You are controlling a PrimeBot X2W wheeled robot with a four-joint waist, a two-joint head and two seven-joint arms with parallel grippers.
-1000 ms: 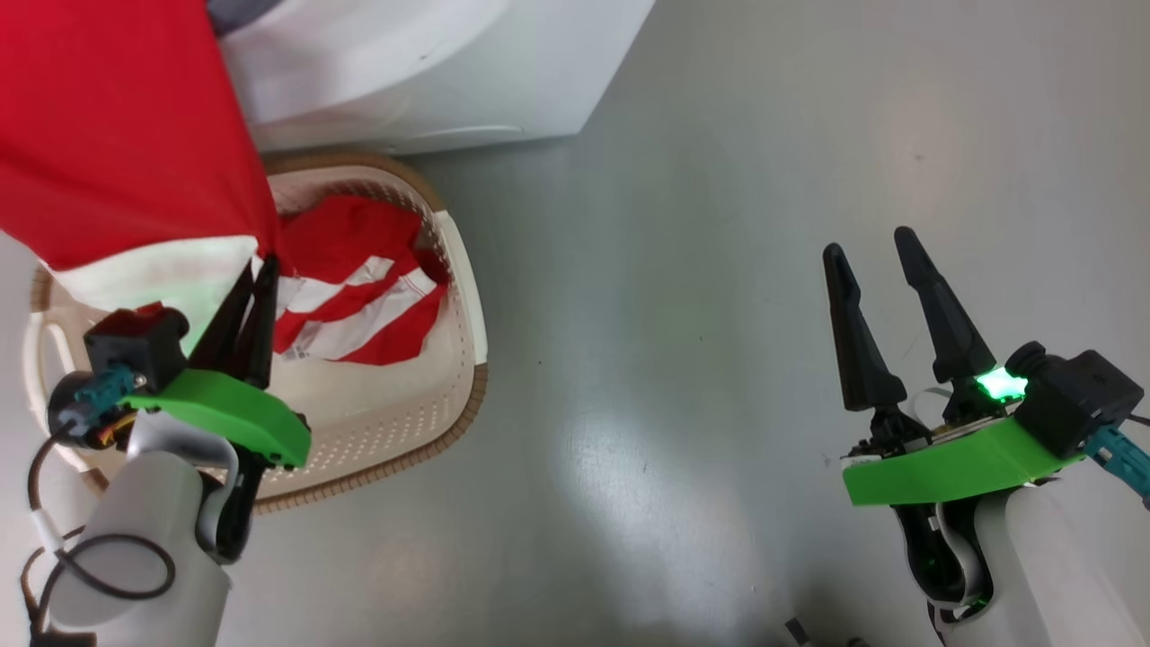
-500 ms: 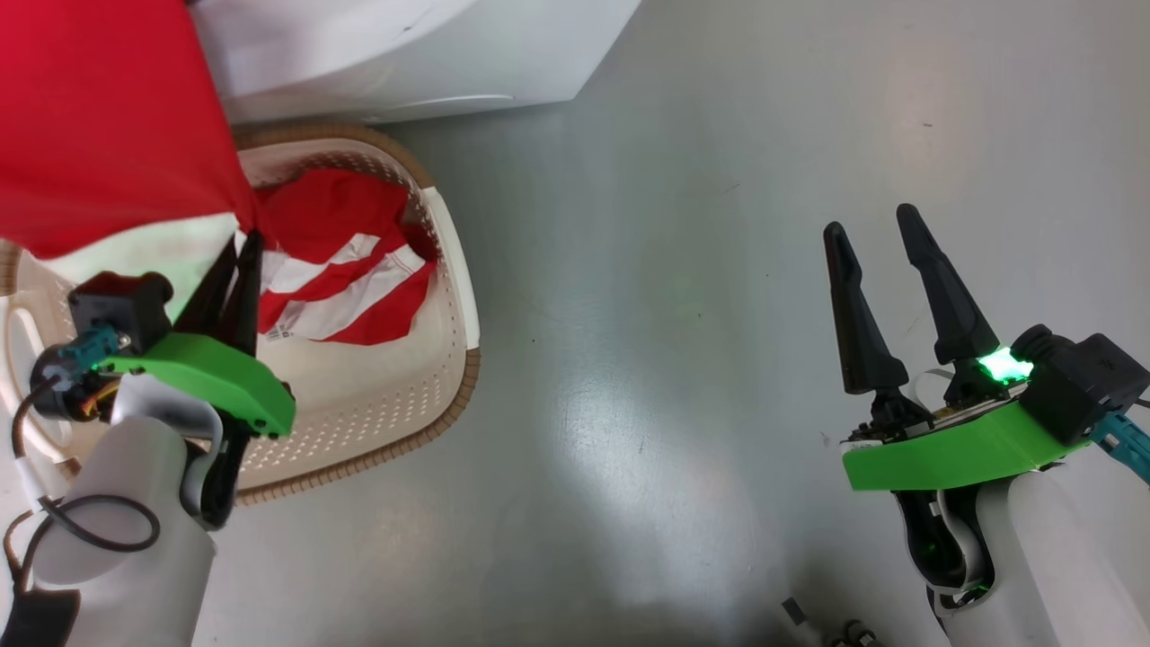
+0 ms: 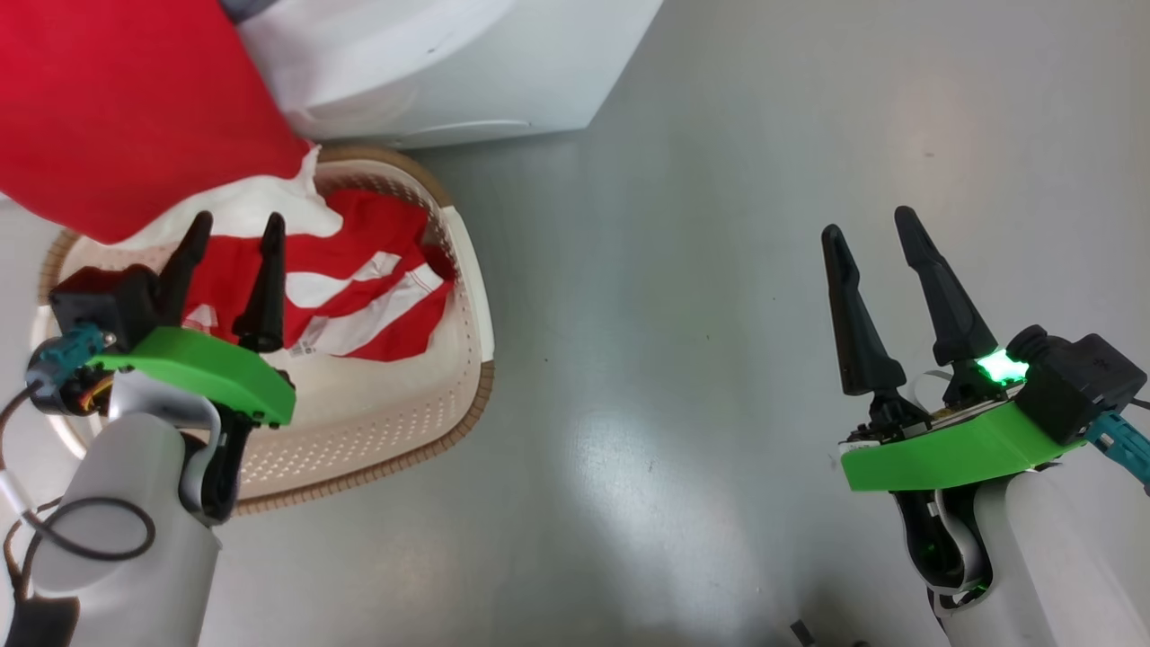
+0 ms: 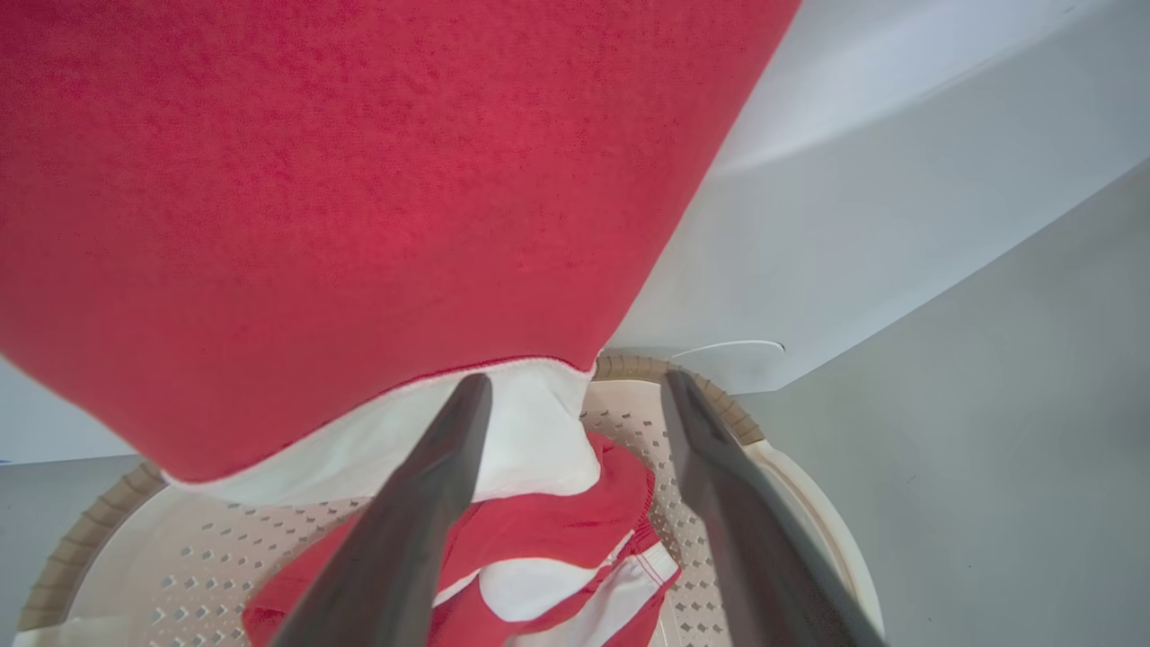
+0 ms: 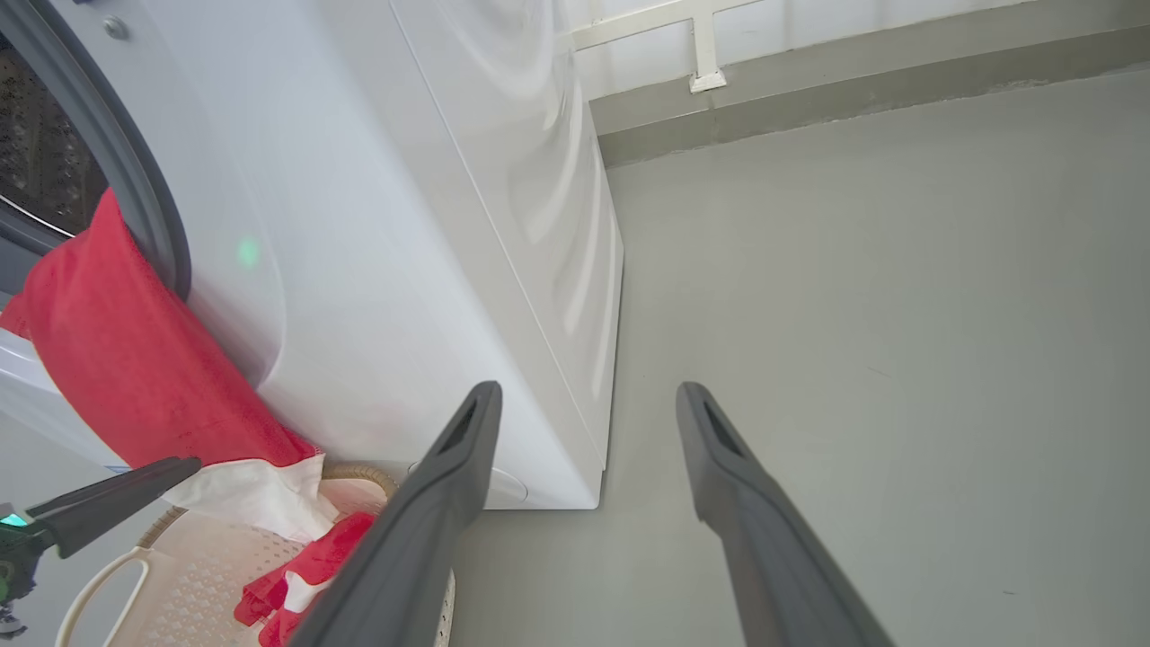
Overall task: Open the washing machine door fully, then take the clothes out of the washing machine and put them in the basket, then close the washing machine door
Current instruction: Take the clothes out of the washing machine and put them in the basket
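At the lower left of the head view, our left end effector [image 3: 236, 223] stands with its two fingers spread wide and nothing between them, just above the basket [image 3: 472, 296]. In the upper left, the red garment [image 3: 117, 108] hangs out of the washing machine [image 3: 467, 81]. In the right wrist view it drapes over the grey gasket [image 5: 166, 243] of the opening, and its white hem [image 3: 247, 207] reaches down to the basket's far rim. We judge this piece only partly out: its upper end looks caught at the drum's mouth and needs another pull. Inside the basket a striped cloth [image 3: 359, 296] lies bunched toward the right wall, already delivered. Whether it joins the hanging piece we cannot tell. The washing machine door must be open, since cloth passes through the opening, and closing it is left to do. To the right spreads a bare grey floor [image 3: 701, 314], smooth and glossy with pale patches of light. At the lower right, our right end effector [image 3: 867, 223] is open and empty above that floor. In the right wrist view, a grey skirting [image 5: 853, 94] runs along the foot of a pale wall.
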